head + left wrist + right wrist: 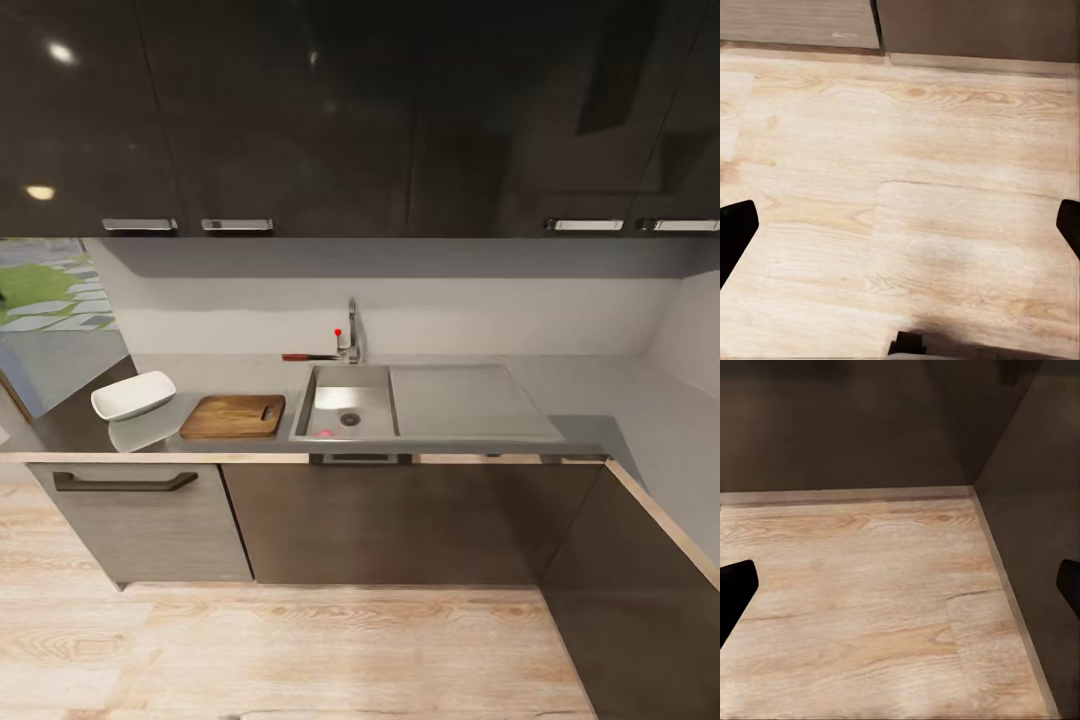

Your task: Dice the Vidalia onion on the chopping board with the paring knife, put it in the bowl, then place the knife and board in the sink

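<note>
Facing you: onion point(325, 433) in sink point(345, 372) | board point(232, 417) beside its rim | both claws point(900, 225) point(900, 585) wide over floor point(907, 187).

The small pinkish-red round Vidalia onion point(324, 433) sits low against the near wall of the rectangular stainless-steel sink point(345, 380), partly hidden by that rim. The slim paring knife with a reddish-brown handle point(305, 357) lies behind the basin beside the curved chrome faucet point(351, 330); its dark blade is too small to make out. The long glossy dark grey countertop point(80, 425) is cut off at the left edge. In each wrist view, only the black fingertips point(735, 232) point(735, 589) show, cut off by the side edges.
</note>
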Robot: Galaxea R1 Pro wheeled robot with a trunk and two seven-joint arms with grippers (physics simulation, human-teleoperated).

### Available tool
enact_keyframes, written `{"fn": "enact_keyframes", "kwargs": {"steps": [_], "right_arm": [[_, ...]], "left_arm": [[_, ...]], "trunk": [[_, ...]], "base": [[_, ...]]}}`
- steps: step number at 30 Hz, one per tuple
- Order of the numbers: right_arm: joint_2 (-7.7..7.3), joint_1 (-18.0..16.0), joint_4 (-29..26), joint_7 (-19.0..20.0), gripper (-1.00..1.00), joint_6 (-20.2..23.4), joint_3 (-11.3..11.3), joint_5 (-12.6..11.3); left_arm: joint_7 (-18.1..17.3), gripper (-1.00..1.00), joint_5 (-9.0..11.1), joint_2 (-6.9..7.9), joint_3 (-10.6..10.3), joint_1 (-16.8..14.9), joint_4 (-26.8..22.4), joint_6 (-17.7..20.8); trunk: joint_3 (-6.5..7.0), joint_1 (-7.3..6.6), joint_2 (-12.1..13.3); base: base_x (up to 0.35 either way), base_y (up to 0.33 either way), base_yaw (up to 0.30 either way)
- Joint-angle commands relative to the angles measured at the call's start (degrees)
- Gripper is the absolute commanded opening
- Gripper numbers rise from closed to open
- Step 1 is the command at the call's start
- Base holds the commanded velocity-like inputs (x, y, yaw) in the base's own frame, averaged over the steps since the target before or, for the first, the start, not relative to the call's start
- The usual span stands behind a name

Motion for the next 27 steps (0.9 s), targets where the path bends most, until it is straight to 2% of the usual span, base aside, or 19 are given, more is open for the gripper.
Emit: {"fn": "enact_keyframes", "kwargs": {"steps": [1,4,8,15,17,19,20,23,24,25,27], "right_arm": [[0.09,0.01,0.74,-0.30,1.00,-0.05,-0.02,0.33],[0.15,0.01,1.44,-0.30,1.00,-0.08,-0.02,0.33],[0.17,0.01,2.11,-0.30,1.00,0.07,-0.02,0.33],[0.40,0.01,2.92,-0.05,1.00,0.16,0.03,0.33],[0.42,0.01,3.02,0.01,1.00,0.18,0.06,0.33],[0.43,0.01,3.05,0.02,1.00,0.19,0.06,0.33],[0.43,0.01,3.08,0.04,1.00,0.25,0.07,0.33],[0.43,0.01,3.09,0.04,1.00,0.27,0.07,0.33],[0.43,0.01,3.09,0.05,1.00,0.28,0.07,0.33],[0.43,0.01,3.09,0.05,1.00,0.29,0.07,0.33],[0.43,0.01,3.09,0.05,1.00,0.29,0.07,0.33]], "left_arm": [[-0.02,1.00,0.06,-0.35,0.01,0.02,-7.90,8.66],[-0.10,1.00,0.05,-0.73,-2.04,0.01,-22.37,21.81],[-0.09,1.00,0.04,-1.14,-5.59,-0.05,-32.01,31.30],[-0.09,1.00,-0.08,-4.36,-6.79,-0.92,-40.79,38.95],[-0.09,1.00,-0.06,-5.25,-6.86,-3.36,-41.80,42.15],[-0.09,1.00,-0.02,-5.49,-6.89,-5.20,-42.03,43.63],[-0.14,1.00,0.02,-5.89,-7.24,-9.00,-42.27,46.77],[-0.15,1.00,0.06,-6.32,-8.31,-13.62,-42.37,50.55],[-0.13,1.00,0.17,-6.48,-8.79,-16.59,-42.35,52.83],[-0.05,1.00,0.38,-6.64,-9.22,-22.28,-41.85,56.28],[0.08,1.00,0.75,-6.76,-9.46,-31.74,-39.04,58.59]], "trunk": [[-0.10,0.04,-0.10],[-0.10,0.04,-0.10],[-0.10,0.04,-0.10],[-0.10,0.04,-0.10],[-0.10,0.04,-0.10],[-0.10,0.04,-0.10],[-0.10,0.04,-0.10],[-0.10,0.04,-0.10],[-0.10,0.04,-0.10],[-0.10,0.04,-0.10],[-0.10,0.04,-0.10]], "base": [[0.000,0.000,0.000],[0.000,0.000,0.000],[0.000,0.000,0.000],[0.000,0.000,0.000],[0.000,0.000,0.000],[0.000,0.000,0.000],[0.000,0.000,0.000],[0.000,0.000,0.000],[0.000,0.000,0.000],[0.000,0.000,0.000],[0.000,0.000,0.000]]}}
